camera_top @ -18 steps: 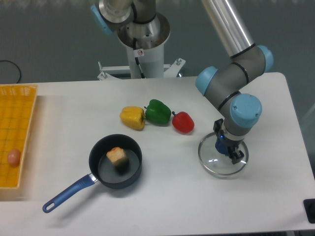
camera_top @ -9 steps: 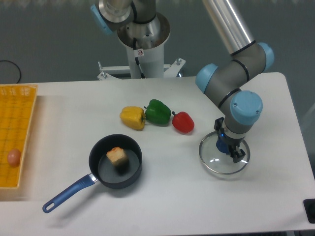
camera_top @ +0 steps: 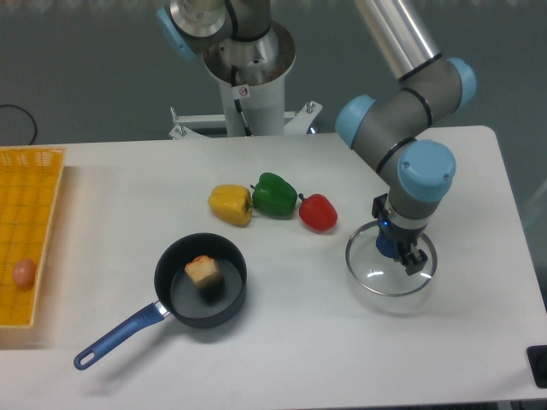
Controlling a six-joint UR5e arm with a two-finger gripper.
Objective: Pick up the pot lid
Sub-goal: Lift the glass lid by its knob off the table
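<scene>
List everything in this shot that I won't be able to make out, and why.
- Pot lid, far rim: partly hidden behind the gripper, camera view.
- Orange crate, left side: cut off by the left edge, camera view.
- Black object, lower right: cut off by the right edge, camera view.
- Brown-and-black item in the pan: too small to identify, camera view.

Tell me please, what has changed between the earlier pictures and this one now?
The pot lid and the gripper have moved up together. No new grasp or release shows. The pan and the peppers stayed as they were.
</scene>
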